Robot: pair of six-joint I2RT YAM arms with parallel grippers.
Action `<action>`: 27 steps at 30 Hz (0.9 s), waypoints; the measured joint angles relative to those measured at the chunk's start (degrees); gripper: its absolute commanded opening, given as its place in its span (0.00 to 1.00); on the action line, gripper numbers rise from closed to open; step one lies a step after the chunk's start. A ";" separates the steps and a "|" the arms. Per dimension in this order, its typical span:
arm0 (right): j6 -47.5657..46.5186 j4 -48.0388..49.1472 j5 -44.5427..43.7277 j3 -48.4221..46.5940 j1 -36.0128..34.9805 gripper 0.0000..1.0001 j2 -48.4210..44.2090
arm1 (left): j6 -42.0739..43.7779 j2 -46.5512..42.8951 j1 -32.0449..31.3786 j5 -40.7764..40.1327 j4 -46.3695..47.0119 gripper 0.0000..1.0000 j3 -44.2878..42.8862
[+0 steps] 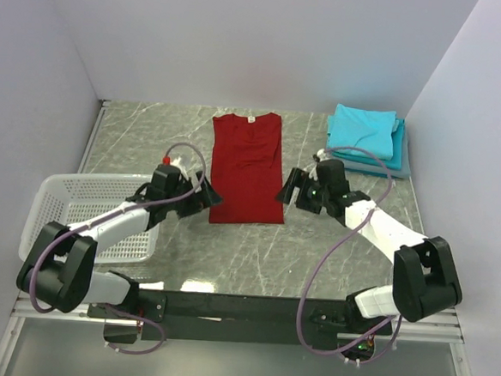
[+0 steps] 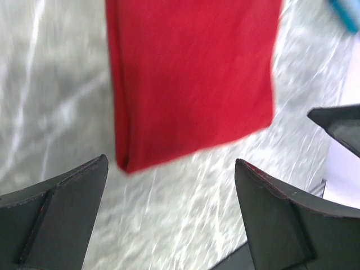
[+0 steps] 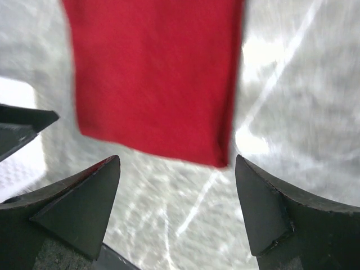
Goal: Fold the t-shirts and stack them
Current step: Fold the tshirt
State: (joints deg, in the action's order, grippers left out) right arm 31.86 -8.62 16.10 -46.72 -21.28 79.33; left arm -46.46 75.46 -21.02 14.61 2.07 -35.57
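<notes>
A deep red t-shirt [image 1: 248, 165] lies flat on the marble table, folded lengthwise into a long strip, its white neck label at the far end. It fills the top of the left wrist view [image 2: 191, 79] and of the right wrist view [image 3: 154, 76]. My left gripper [image 1: 205, 193] is open and empty beside the shirt's near left corner. My right gripper [image 1: 290, 189] is open and empty beside its near right corner. Folded turquoise and grey-blue t-shirts [image 1: 364, 136] are stacked at the far right.
A white plastic lattice basket [image 1: 90, 211] stands at the left, under my left arm. White walls close in the table on three sides. The black mounting rail [image 1: 251, 307] runs along the near edge.
</notes>
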 measured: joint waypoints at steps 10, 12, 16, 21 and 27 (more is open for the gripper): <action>2.21 2.95 1.44 5.27 -0.61 0.81 2.71 | -1.57 2.14 -2.16 0.98 2.69 0.75 6.32; 2.36 3.80 1.66 5.27 -0.61 0.72 4.07 | -1.81 3.41 -2.16 0.96 3.54 0.67 6.32; 2.71 4.79 2.40 5.27 -0.68 0.66 7.30 | -1.92 5.44 -2.16 0.09 5.44 0.57 6.32; 2.89 5.55 2.71 5.27 -0.72 0.59 10.10 | -2.03 7.82 -2.16 -1.11 7.69 0.27 6.21; 2.97 6.23 2.91 5.27 -0.76 0.43 11.15 | -2.54 9.03 -2.12 -2.97 8.17 0.01 6.21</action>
State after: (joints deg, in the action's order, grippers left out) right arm 34.83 -2.39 19.00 -41.45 -22.04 90.48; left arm -48.99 84.49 -23.14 11.64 10.24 -29.36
